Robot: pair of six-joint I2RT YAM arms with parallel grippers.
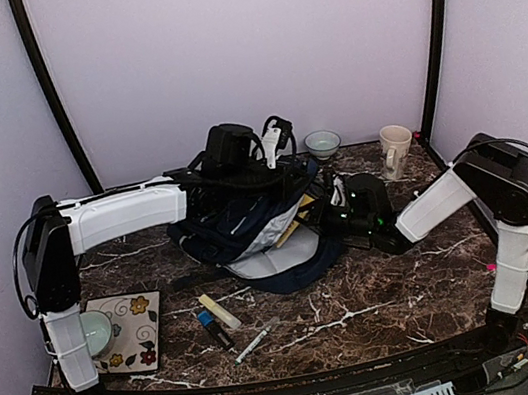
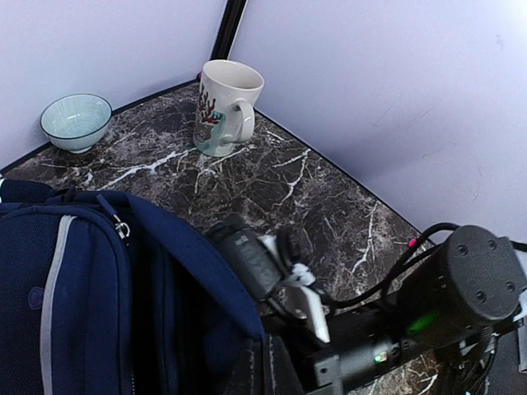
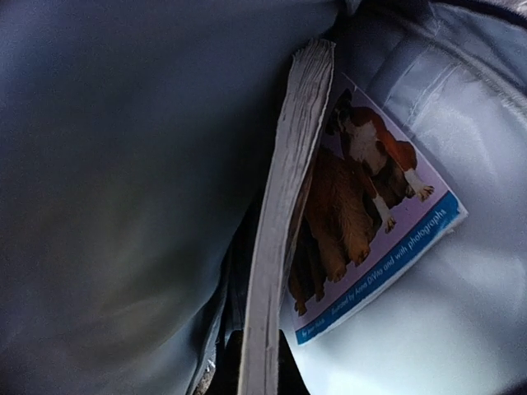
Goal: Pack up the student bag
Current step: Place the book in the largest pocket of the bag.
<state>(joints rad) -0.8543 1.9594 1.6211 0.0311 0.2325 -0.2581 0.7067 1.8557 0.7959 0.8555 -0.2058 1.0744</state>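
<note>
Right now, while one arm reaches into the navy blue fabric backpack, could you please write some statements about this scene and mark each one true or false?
The cream ceramic mug stands upright. True.
The pale green ribbed bowl lies inside the navy blue fabric backpack. False: it stands on the dark marble table, outside the backpack.
A thin book with dogs on its cover is inside the backpack. True.
The square floral tile lies next to the mug. False: it lies at the near left corner of the table, far from the mug.
</note>
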